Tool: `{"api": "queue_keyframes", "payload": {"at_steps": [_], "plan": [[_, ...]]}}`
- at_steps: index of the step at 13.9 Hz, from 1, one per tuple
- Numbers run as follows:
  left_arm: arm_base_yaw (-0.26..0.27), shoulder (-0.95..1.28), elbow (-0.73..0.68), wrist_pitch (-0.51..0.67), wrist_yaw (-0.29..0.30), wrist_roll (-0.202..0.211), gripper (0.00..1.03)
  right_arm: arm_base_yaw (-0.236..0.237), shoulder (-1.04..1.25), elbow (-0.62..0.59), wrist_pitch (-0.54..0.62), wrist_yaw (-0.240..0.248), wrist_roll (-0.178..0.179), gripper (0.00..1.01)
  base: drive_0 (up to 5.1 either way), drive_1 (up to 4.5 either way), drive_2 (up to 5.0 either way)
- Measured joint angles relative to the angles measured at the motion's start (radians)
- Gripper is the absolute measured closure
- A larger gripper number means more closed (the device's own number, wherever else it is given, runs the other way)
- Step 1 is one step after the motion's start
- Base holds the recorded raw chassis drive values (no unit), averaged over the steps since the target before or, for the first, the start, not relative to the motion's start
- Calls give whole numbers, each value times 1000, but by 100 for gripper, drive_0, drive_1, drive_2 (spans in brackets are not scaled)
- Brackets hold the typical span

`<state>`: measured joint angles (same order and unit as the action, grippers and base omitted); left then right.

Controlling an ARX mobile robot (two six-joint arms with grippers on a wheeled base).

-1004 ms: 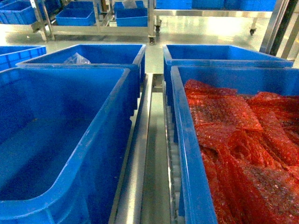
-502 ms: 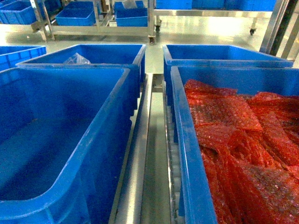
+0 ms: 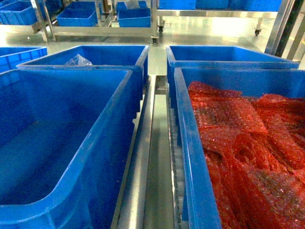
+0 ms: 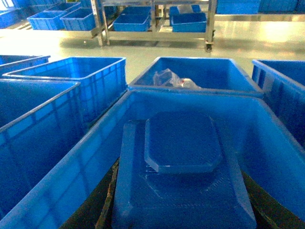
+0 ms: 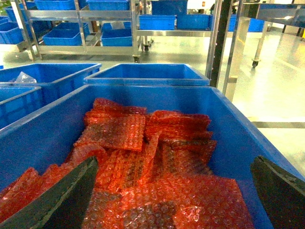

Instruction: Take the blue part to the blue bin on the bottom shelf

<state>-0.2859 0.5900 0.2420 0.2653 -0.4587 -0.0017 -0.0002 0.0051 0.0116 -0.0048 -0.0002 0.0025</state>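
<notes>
In the left wrist view a flat blue part [image 4: 183,143] with a raised octagonal plate fills the space between my left gripper's [image 4: 183,212] dark fingers [image 4: 104,205], which are shut on its sides. The part hangs over the inside of a large blue bin [image 4: 271,138]. That same bin [image 3: 71,143] stands near left in the head view, on the steel bottom shelf [image 3: 143,157] with its small white rollers [image 3: 177,162]. My right gripper [image 5: 171,195] is open above a bin [image 5: 238,129] full of red bubble-wrap bags [image 5: 143,162]. Neither gripper shows in the head view.
Two more blue bins [image 3: 100,57] [image 3: 228,55] stand behind the near pair; the left one holds a clear plastic bag [image 3: 78,60]. Another bin row lies left [image 4: 33,119]. Steel racks with blue bins [image 3: 133,16] stand across the pale floor.
</notes>
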Motion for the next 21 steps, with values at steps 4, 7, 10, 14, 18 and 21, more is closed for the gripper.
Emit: {"api": "queue_keyframes", "payload": {"at_steps": [4,7,10,14,18,21], "plan": [[45,347,73,244,109,-79,13,0,0,0,0,0,0,3,0,0,0],[48,344,69,268,121,-72,5,0,0,0,0,0,0,3,0,0,0],[82,336,27,382,215,-46,17,0,0,0,0,0,0,3,0,0,0],[162,180,-101,355,331,-16,68,0,0,0,0,0,0,3,0,0,0],[288,19,-172,261,446,-13,101,0,0,0,-1,0,0,3,0,0,0],[283,-99,-207,194,459,-13,101,0,0,0,0,0,0,3,0,0,0]]}}
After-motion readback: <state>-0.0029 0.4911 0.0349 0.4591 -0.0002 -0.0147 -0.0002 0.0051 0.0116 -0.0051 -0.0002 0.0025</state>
